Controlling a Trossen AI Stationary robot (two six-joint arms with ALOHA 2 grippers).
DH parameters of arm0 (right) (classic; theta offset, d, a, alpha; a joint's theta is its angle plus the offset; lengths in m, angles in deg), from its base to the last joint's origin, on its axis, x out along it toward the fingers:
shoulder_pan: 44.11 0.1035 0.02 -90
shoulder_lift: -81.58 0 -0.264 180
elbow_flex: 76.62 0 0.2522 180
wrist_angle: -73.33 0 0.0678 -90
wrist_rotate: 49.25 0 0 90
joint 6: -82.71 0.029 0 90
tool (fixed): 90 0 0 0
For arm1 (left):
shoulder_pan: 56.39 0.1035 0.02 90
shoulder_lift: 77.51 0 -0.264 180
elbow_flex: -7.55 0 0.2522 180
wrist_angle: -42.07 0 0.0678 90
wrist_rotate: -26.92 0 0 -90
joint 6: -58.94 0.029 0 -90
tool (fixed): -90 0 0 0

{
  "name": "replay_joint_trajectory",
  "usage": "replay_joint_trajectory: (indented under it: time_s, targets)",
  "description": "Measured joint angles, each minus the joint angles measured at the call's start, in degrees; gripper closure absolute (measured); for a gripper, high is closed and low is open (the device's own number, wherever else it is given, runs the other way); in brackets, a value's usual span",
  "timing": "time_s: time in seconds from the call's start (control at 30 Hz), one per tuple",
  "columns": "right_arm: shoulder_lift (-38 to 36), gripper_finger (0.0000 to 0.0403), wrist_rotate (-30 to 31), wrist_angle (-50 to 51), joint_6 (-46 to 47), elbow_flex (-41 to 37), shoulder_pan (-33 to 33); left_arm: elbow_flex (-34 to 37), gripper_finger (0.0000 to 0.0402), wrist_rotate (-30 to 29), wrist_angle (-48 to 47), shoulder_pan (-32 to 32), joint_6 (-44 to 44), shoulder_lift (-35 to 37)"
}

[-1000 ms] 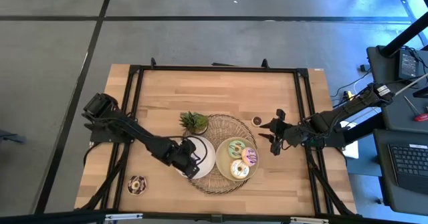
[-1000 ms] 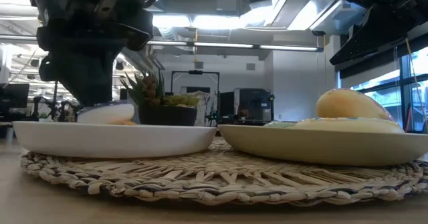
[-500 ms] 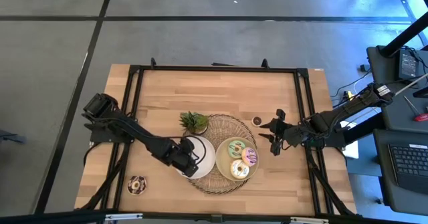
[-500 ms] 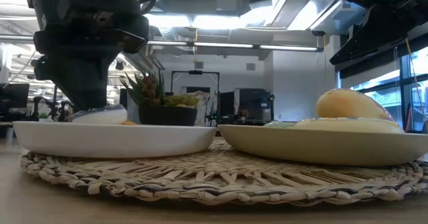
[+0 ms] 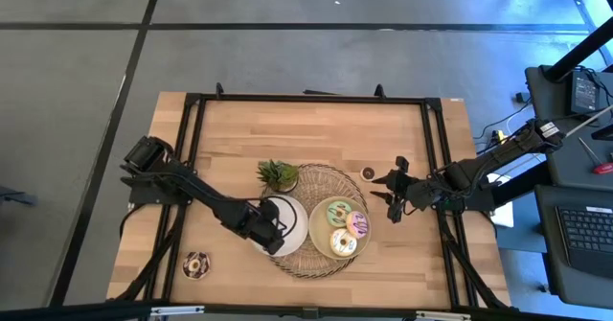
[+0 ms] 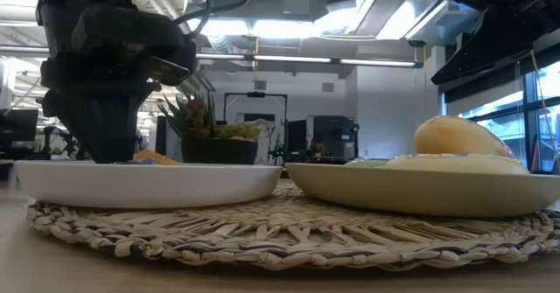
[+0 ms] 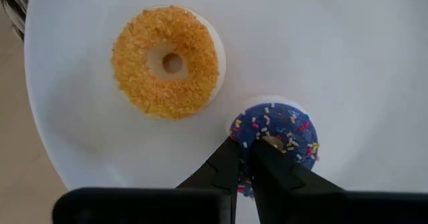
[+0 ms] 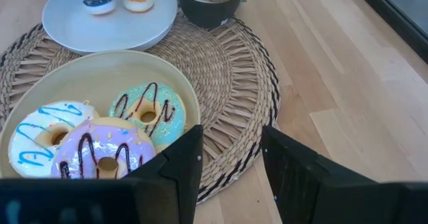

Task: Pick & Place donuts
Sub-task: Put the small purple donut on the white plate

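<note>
My left gripper (image 7: 246, 158) stands over the white plate (image 7: 334, 50) on the woven mat (image 5: 326, 179) and is shut on a mini purple donut (image 7: 281, 127) with sprinkles. A mini orange donut (image 7: 166, 62) lies flat on the same plate beside it. My right gripper (image 8: 231, 170) hangs open above the table right of the mat, touching nothing. The pale-green plate (image 8: 100, 60) carries three larger donuts: green (image 8: 147, 114), white-yellow (image 8: 43, 137) and pink (image 8: 103, 154). A mini brown donut (image 5: 368, 172) and a chocolate donut (image 5: 196, 263) lie on the bare table. My left gripper pinches the purple donut's ring wall (image 7: 249, 134) on the side nearest the wrist, one fingertip (image 7: 267, 150) reaching its hole and the other outside. The fingers come from above, pointing down. The donut sits flat on the white plate under them.
A small spiky plant (image 5: 278, 174) in a dark pot stands at the mat's far left edge, close to the white plate. A black frame (image 5: 306, 99) runs round the tabletop. Bare wood shows on the far half of the table and between the mat and the right arm.
My left gripper has come down onto the white plate with the purple donut still in its fingers. In the low view the donut's pale underside showed above the plate's rim a second ago and has sunk behind it. The right arm has kept still.
</note>
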Motion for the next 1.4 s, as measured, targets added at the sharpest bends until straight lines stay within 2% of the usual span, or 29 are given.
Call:
replay_joint_trajectory:
  time_s: [0.47,0.87,1.2,1.3,1.4]
  targets:
    - [0.0,0.0249,0.0,0.0,-0.8,0.0,0.0,0.0,0.0352,1.1,0.1,0.1,0.0,0.5]
    - [0.0,0.0249,0.0,0.0,-1.1,0.0,-0.5,0.0,0.0278,5.2,-0.2,1.5,0.0,0.9]
    - [0.0,0.0249,-0.2,-0.2,-1.1,0.0,-3.0,0.0,0.0261,5.4,-0.4,2.2,0.0,3.0]
    - [0.0,0.0249,-3.7,-4.0,-3.5,0.0,-3.3,0.0,0.0262,5.5,-0.4,2.2,0.0,3.0]
    - [1.0,0.0249,-8.6,-12.6,-9.3,0.0,-3.2,0.0,0.0261,5.6,-0.4,2.2,0.0,3.0]
